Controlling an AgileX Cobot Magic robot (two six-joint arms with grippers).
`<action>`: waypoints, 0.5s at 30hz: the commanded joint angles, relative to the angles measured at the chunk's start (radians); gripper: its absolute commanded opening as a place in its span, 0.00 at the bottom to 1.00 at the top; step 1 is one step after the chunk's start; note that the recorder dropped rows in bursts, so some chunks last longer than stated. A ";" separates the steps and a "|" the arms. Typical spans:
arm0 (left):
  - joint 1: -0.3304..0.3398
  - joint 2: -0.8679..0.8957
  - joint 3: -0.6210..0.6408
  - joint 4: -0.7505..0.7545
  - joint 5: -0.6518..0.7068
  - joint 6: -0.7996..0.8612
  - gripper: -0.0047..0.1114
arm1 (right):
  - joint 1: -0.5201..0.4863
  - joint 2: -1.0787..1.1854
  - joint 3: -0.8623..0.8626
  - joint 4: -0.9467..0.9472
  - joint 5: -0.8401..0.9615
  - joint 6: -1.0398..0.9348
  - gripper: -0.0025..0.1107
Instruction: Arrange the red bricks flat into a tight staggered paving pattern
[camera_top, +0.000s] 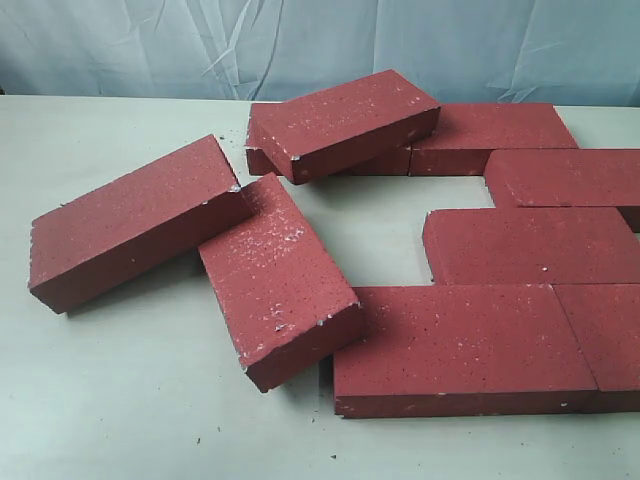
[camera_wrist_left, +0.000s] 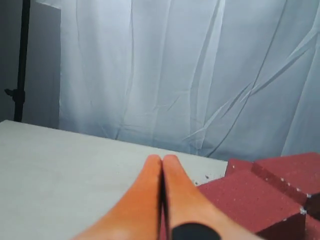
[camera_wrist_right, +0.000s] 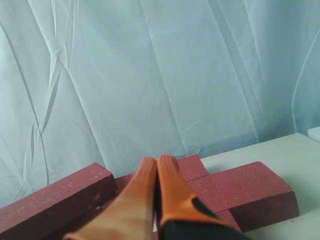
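Bricks (camera_top: 462, 345) partly laid flat on your worktop (camera_top: 120, 400), back brick (camera_top: 343, 122) tilted atop another, two left ones touching askew, your left pincer (camera_wrist_left: 162, 160) and right pincer (camera_wrist_right: 156, 161) both closed, empty

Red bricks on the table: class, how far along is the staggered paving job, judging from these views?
Done: several flat bricks lie in offset rows on the right. In hand: nothing; the left gripper and right gripper show jaws shut and empty. Left: the stacked brick atop the back row, the far-left brick and the skewed brick, with a bare gap unfilled.
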 joint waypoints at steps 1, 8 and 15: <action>0.001 -0.005 0.005 -0.046 -0.131 -0.009 0.04 | -0.002 -0.006 -0.020 0.021 -0.014 0.004 0.01; 0.001 0.012 0.005 -0.046 -0.383 -0.101 0.04 | -0.002 0.198 -0.125 0.042 -0.188 0.004 0.01; 0.001 0.212 -0.132 -0.005 -0.391 -0.101 0.04 | -0.002 0.484 -0.312 -0.017 -0.220 0.011 0.01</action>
